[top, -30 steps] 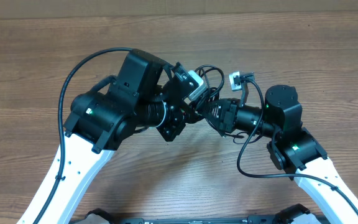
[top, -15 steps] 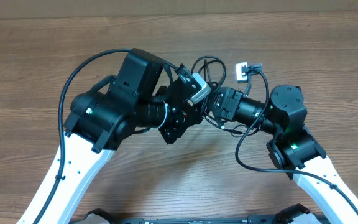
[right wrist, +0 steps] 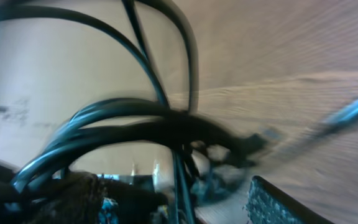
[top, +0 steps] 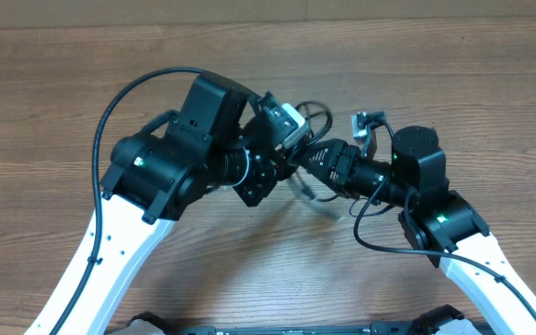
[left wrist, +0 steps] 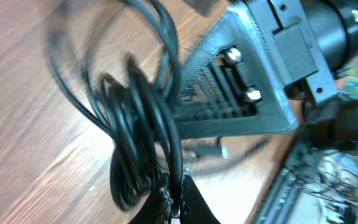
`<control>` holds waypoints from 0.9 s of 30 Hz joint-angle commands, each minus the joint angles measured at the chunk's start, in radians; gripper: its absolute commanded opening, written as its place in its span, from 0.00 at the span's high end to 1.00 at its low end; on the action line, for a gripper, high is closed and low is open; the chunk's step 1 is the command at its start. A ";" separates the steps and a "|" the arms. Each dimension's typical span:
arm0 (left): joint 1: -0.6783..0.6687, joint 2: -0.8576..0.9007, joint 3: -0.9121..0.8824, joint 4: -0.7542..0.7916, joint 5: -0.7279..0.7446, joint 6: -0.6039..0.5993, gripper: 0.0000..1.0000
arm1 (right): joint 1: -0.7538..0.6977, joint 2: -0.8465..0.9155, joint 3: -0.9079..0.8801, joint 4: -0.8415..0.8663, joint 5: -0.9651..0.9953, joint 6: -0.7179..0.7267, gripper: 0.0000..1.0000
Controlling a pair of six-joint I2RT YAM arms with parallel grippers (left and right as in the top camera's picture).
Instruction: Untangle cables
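The left gripper's (left wrist: 174, 200) jaws are pinched together at the bottom centre of the left wrist view, clamped on the thin black cables (left wrist: 138, 124), whose bundled loops rise from the fingertips up the middle of that frame. The right gripper's (right wrist: 166, 190) jaws stand wide apart: one ribbed black finger (right wrist: 278, 202) sits at the lower right of its own view and a dark blurred mass at the lower left. Cable strands cross the gap, but heavy blur hides whether they touch either finger. From overhead most of the tangle is hidden under the two black wrists close together at the centre. Only a small loop of it shows just above them and a blurred cable end just below them, over the brown wood-grain table (top: 63, 84). A small dark plug (left wrist: 209, 151) with a pale tip hangs blurred above the wood at the lower centre of the left wrist view
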 commanded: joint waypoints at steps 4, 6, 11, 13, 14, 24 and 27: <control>0.000 -0.018 0.023 0.006 -0.150 0.015 0.96 | -0.007 -0.031 0.011 -0.107 -0.008 -0.026 0.17; 0.000 -0.018 0.023 0.006 -0.164 0.015 0.96 | -0.007 -0.044 0.011 -0.153 0.002 -0.026 0.15; 0.000 -0.018 0.023 0.003 -0.187 0.020 0.96 | -0.009 -0.061 0.011 -0.236 0.024 -0.026 0.10; 0.000 -0.018 0.023 0.002 -0.190 0.031 0.96 | -0.009 -0.061 0.011 -0.239 0.038 -0.026 0.09; 0.000 -0.018 0.023 0.003 -0.190 0.031 0.96 | -0.009 -0.061 0.011 -0.238 0.045 -0.026 0.09; 0.000 -0.018 0.023 0.001 -0.197 0.031 0.96 | -0.019 -0.061 0.011 -0.287 0.219 -0.237 0.00; 0.000 -0.018 0.023 0.003 -0.196 0.031 0.96 | -0.026 -0.061 0.011 -0.268 0.198 -0.111 0.00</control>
